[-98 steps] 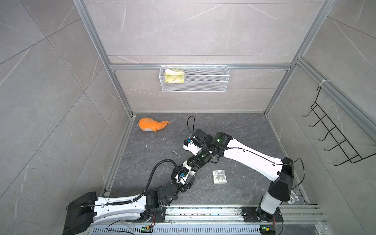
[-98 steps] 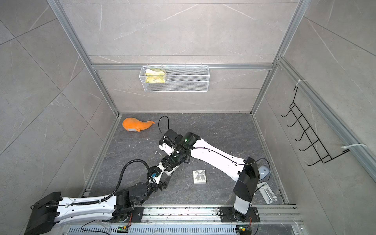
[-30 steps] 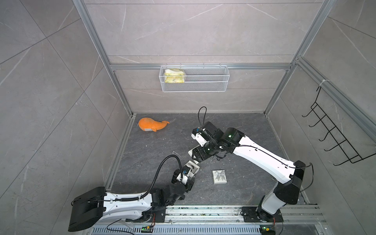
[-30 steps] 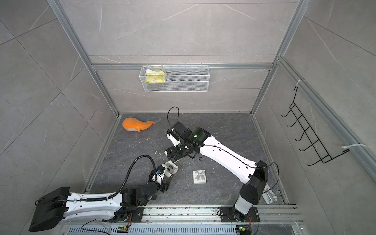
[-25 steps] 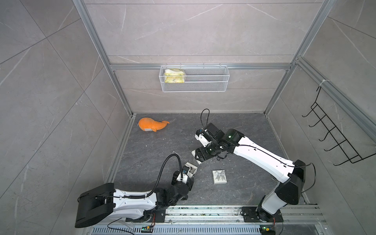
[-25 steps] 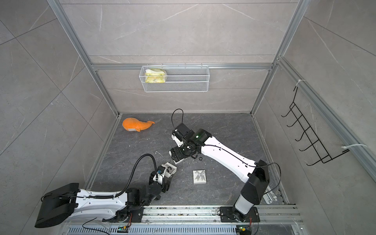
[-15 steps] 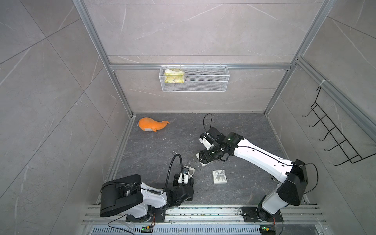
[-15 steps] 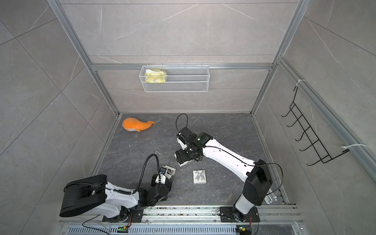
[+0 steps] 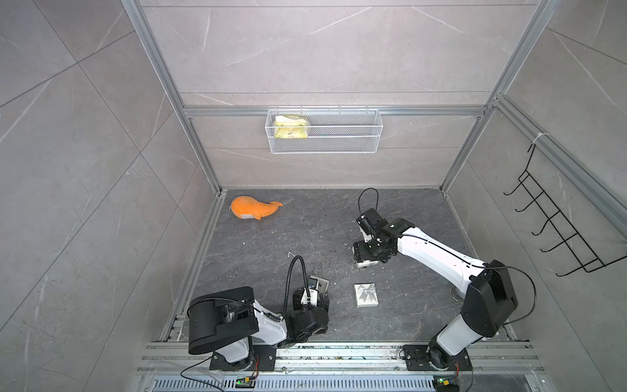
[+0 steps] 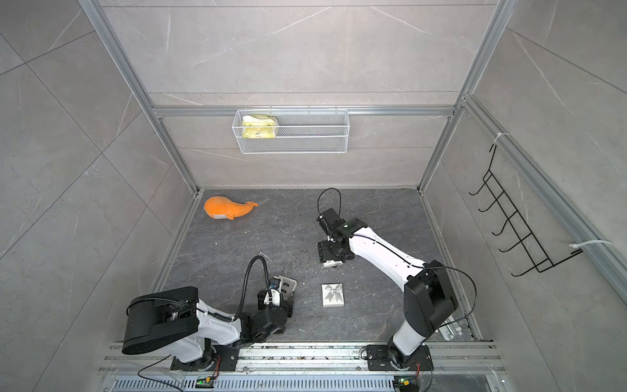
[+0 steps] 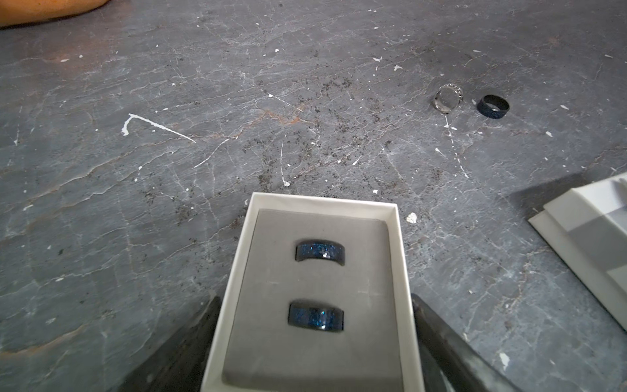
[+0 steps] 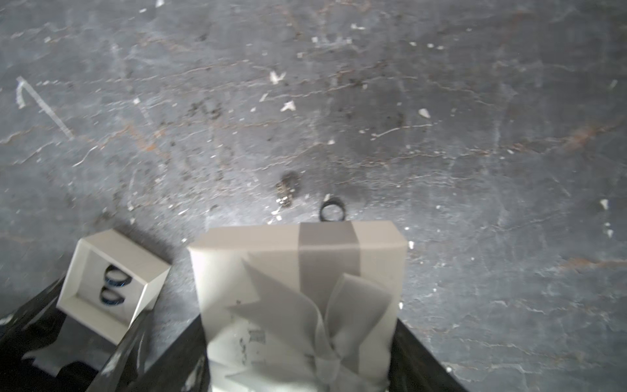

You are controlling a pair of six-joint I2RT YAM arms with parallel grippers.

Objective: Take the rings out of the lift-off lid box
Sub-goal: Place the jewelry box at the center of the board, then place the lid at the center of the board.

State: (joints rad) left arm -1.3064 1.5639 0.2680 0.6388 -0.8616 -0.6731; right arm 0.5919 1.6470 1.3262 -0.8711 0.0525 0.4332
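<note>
The open white box point(image 11: 322, 200) has a grey foam insert. Two dark blue-black rings point(image 11: 320, 252) point(image 11: 316, 319) are stuck in it. My left gripper point(image 11: 315, 298) has a finger at each side wall of the box, and I cannot see whether they press on it. A third dark ring point(image 11: 493, 107) lies on the floor beside a silver ring point(image 11: 448, 98). My right gripper point(image 12: 298, 322) is shut on the ribboned lid point(image 12: 258, 244), well above the floor near that dark ring point(image 12: 331, 210). Both top views show the box point(image 9: 321, 283) point(image 10: 288, 283) by the left gripper point(image 9: 314, 288).
A closed white gift box with a bow point(image 9: 365, 294) lies between the two arms. An orange plush whale point(image 9: 252, 208) lies at the back left. A wire basket point(image 9: 324, 135) hangs on the back wall. A black hook rack point(image 9: 556, 224) is on the right wall.
My right arm has carried the lid to the right and lower. My left arm has come down, with the box staying over about the same spot.
</note>
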